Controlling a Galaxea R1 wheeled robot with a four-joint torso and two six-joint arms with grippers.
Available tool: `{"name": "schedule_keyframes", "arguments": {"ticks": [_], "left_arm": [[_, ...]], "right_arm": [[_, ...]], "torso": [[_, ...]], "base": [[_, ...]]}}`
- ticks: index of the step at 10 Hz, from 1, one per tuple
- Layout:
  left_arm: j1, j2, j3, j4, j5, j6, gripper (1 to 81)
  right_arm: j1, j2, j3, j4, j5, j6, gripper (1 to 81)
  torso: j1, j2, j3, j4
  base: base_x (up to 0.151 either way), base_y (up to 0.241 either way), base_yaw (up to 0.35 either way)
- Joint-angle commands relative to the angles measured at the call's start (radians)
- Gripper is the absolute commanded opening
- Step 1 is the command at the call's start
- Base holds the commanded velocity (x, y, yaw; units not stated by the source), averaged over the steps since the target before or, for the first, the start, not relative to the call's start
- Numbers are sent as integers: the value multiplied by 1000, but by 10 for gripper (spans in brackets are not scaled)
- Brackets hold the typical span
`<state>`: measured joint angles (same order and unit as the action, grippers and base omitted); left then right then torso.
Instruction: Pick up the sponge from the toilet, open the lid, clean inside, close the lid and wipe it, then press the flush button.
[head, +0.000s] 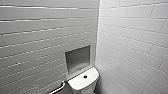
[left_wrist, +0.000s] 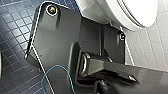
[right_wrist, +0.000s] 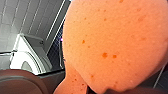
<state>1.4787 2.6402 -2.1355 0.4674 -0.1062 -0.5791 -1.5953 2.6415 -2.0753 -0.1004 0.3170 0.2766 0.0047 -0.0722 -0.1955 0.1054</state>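
Holding sponge, toilet ahead

Pinched at 1 edge, the sponge (right_wrist: 112, 42) looks gripped by the right gripper (right_wrist: 93, 90), with the toilet (right_wrist: 23, 53) well beyond it. Head view adds the flush button (head: 85, 76) on the tank top. Left wrist view puts the bowl near that arm. I cannot tell the left gripper's state.

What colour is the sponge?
The sponge is bright orange; best in the right wrist view.

Sponge (right_wrist: 112, 45): porous, matt foam; toilet (head: 83, 81): smooth, glossy ceramic; wall tiles (head: 37, 32) behind toilet: glossy; niche (head: 77, 58) above toilet: brushed-looking metal; floor tiles (left_wrist: 15, 30) beside toilet: slightly glossy.
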Motion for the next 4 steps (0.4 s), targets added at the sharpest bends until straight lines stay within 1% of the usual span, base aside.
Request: {"name": "schedule_keyframes", "arguments": {"ticks": [1, 2, 4], "left_arm": [[61, 139, -150, -35, -92, -22, 10], [61, 170, -184, -39, -86, -25, 10], [62, 251, -312, -87, -75, -24, 10]], "right_arm": [[19, -1, -6, -5, -36, -2, 10], [16, 17, -34, -7, -38, -2, 10], [10, 70, -112, -5, -36, 1, 10]], "torso": [[0, 0, 0, 0], [0, 0, 0, 0], [0, 0, 0, 0]], "base": [[0, 0, 0], [0, 0, 0], [0, 0, 0]]}}
